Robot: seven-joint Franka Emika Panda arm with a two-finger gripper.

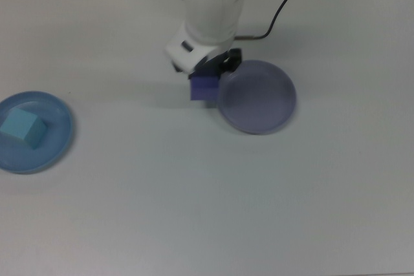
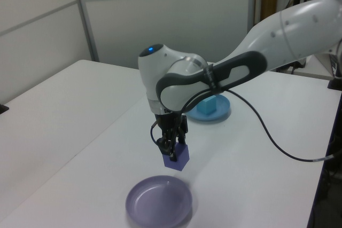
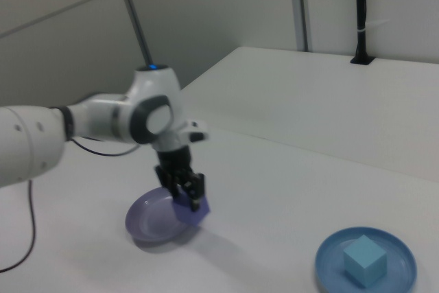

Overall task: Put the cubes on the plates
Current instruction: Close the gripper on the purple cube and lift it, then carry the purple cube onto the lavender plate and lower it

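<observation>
My gripper (image 2: 172, 152) is shut on the indigo cube (image 2: 178, 156) and holds it in the air, tilted, above the table. In the top view the indigo cube (image 1: 205, 87) hangs just left of the lavender plate (image 1: 259, 98), under the gripper (image 1: 208, 74). The right view shows the indigo cube (image 3: 191, 211) over the right rim of the lavender plate (image 3: 152, 221), held by the gripper (image 3: 186, 195). The cyan cube (image 1: 23, 128) lies on the blue plate (image 1: 55, 121) at the top view's far left. The cyan cube (image 3: 364, 260) and blue plate (image 3: 396, 257) also show in the right view.
A black cable (image 1: 275, 17) runs from the arm across the table behind the lavender plate. The lavender plate (image 2: 158, 202) lies below the arm in the left view, with the blue plate (image 2: 219, 112) and cyan cube (image 2: 208, 104) beyond it. The white arm (image 2: 278, 30) reaches in from the left view's right.
</observation>
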